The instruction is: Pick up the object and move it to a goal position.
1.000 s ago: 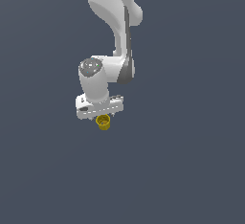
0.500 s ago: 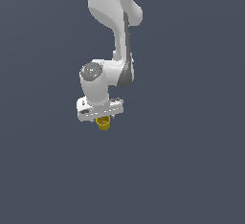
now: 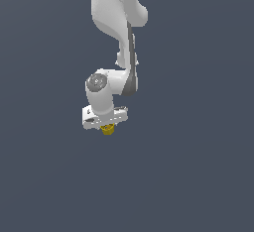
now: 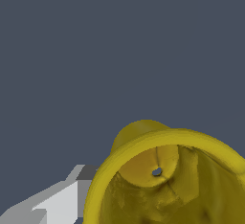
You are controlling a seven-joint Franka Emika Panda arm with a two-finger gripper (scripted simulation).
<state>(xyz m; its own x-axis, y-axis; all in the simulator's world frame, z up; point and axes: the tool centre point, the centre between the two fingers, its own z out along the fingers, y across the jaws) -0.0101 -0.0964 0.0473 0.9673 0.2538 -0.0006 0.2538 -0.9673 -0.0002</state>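
Observation:
The small yellow cup-like object [image 3: 107, 129] stands just under my white gripper [image 3: 106, 126] in the exterior view, not yet lifted, against the plain dark background. Only its lower part shows below the gripper body. In the wrist view the yellow cup [image 4: 167, 180] fills the near corner, its hollow inside and rim facing the camera, with a small hole in its bottom. One white and grey finger [image 4: 62, 196] shows beside its rim. The gripper is not yet shut on the cup.
The white arm [image 3: 119, 32] comes down from the top of the exterior view. The surroundings are a uniform dark grey-blue with no other objects in view.
The arm over the yellow cup has shifted slightly downward and toward the exterior view's right. The cup is not yet held in the gripper.

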